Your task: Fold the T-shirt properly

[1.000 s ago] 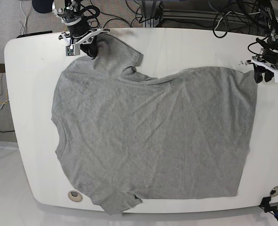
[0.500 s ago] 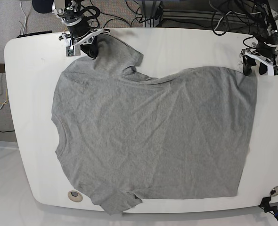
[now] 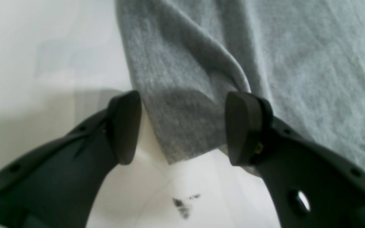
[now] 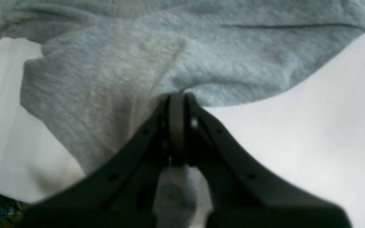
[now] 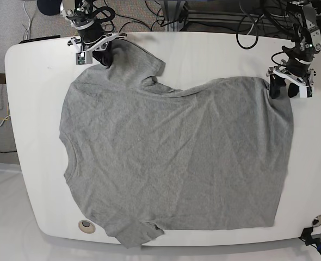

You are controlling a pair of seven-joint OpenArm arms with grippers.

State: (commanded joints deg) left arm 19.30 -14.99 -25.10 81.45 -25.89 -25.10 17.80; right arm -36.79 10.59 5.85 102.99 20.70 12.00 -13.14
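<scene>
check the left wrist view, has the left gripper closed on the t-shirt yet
No, the left gripper is open: its fingers stand apart on either side of the grey T-shirt corner.

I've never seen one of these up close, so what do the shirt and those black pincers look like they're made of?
The T-shirt looks like soft grey knit, probably cotton jersey: heathered, fuzzy surface, limp wrinkles. The left gripper fingers look like matte black moulded plastic, smooth with rounded tips and small holes. The right gripper seems the same, though blurred.
</scene>
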